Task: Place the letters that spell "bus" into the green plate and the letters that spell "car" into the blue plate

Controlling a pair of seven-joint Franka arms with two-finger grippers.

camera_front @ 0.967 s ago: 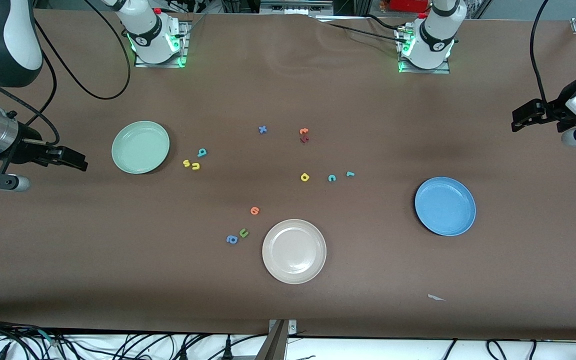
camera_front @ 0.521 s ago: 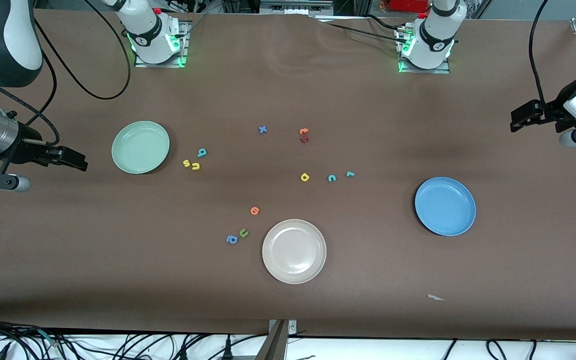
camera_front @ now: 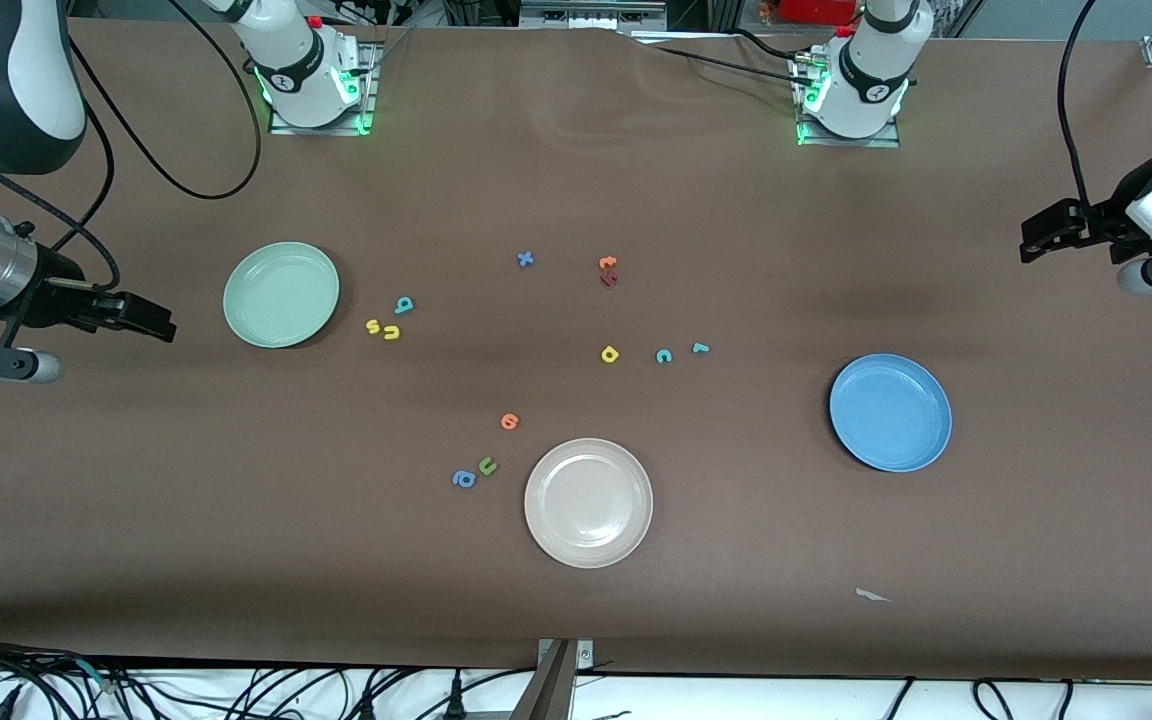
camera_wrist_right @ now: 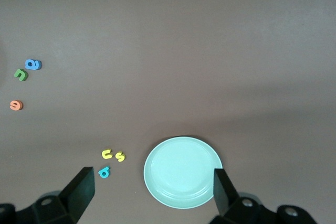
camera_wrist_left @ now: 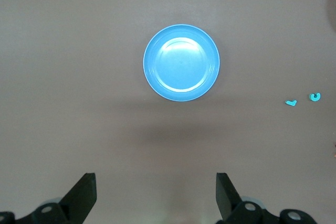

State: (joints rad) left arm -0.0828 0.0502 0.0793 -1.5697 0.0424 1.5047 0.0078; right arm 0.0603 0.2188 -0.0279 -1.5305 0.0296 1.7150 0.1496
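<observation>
The green plate [camera_front: 281,294] [camera_wrist_right: 182,172] holds nothing. Beside it on the table lie the teal b [camera_front: 403,305] [camera_wrist_right: 104,172], yellow s [camera_front: 373,326] [camera_wrist_right: 120,157] and yellow u [camera_front: 391,333] [camera_wrist_right: 107,154]. Mid-table sit the yellow a [camera_front: 609,354], teal c [camera_front: 664,356] [camera_wrist_left: 314,97] and teal r [camera_front: 700,348] [camera_wrist_left: 291,102]. The blue plate [camera_front: 891,412] [camera_wrist_left: 181,62] is bare too. My right gripper [camera_front: 161,325] [camera_wrist_right: 153,187] hangs open above the table's right-arm end. My left gripper [camera_front: 1034,243] [camera_wrist_left: 156,192] hangs open above the left-arm end.
A cream-white plate [camera_front: 588,502] sits nearest the front camera. Stray letters lie about: blue x [camera_front: 525,259], orange [camera_front: 608,263] and dark red [camera_front: 608,279] ones, an orange one [camera_front: 509,421], green u [camera_front: 487,466] and blue a [camera_front: 463,480].
The left arm's wrist has shifted very slightly. Nothing on the table has moved.
</observation>
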